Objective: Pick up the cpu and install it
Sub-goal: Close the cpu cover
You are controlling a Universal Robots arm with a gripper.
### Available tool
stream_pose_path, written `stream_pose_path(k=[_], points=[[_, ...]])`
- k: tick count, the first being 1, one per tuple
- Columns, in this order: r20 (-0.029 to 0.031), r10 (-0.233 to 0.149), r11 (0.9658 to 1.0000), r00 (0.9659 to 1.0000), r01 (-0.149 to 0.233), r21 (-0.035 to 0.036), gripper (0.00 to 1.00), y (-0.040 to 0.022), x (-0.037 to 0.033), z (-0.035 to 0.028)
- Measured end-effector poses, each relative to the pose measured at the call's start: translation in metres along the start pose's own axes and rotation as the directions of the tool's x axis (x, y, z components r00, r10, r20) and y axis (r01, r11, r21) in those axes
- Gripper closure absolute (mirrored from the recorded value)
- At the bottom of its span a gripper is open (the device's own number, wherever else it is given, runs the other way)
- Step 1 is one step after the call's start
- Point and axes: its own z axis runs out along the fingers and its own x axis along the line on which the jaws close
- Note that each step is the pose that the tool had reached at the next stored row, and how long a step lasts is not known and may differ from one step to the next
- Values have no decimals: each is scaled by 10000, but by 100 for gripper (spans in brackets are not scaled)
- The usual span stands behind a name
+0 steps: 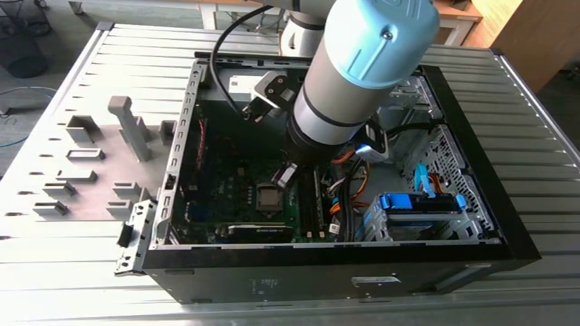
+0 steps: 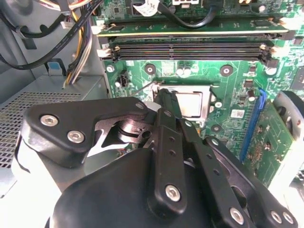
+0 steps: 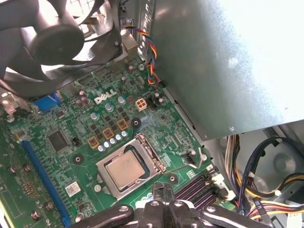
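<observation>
The cpu [image 3: 126, 167], a small square chip with a silvery-grey top, lies flat in the dark metal socket frame [image 3: 105, 179] on the green motherboard [image 3: 71, 123]. It also shows in the second wrist view as the cpu [image 2: 191, 104] and in the exterior view as a small square [image 1: 269, 197]. My gripper [image 3: 163, 190] hovers just beside the socket with its fingertips pressed together and nothing between them. In the second wrist view the gripper [image 2: 167, 97] reaches to the socket's edge. A thin wire lever [image 3: 187, 165] runs beside the socket.
The arm [image 1: 349, 88] reaches down into the open computer case [image 1: 471, 170]. A fan [image 3: 47, 33], a grey power supply box [image 3: 213, 61], memory slots [image 2: 190, 47] and cable bundles [image 3: 256, 185] surround the socket. Grey holder blocks [image 1: 91, 170] stand on the table at the exterior view's left.
</observation>
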Motion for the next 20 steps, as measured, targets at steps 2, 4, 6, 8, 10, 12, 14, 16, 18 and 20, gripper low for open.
stream_pose_path(k=[2,4,6,8,10,12,14,16,18,20], points=[[-66,10,10000,10000,-10,45,89,28,6,10],[-107,14,10000,9999,-13,75,89,68,31,22],[-144,18,10000,9999,-17,98,89,108,60,32],[-177,19,9999,9998,-16,121,89,148,90,42],[-200,14,9999,9998,-11,134,89,165,115,47],[-220,10,9999,9998,-6,148,89,148,145,41],[-241,11,9999,9997,-7,161,89,127,179,33],[-256,11,9999,9997,-7,170,89,117,197,32],[-259,11,9999,9997,-6,173,89,116,198,33],[-260,9,9998,9997,-5,173,89,116,198,33]])
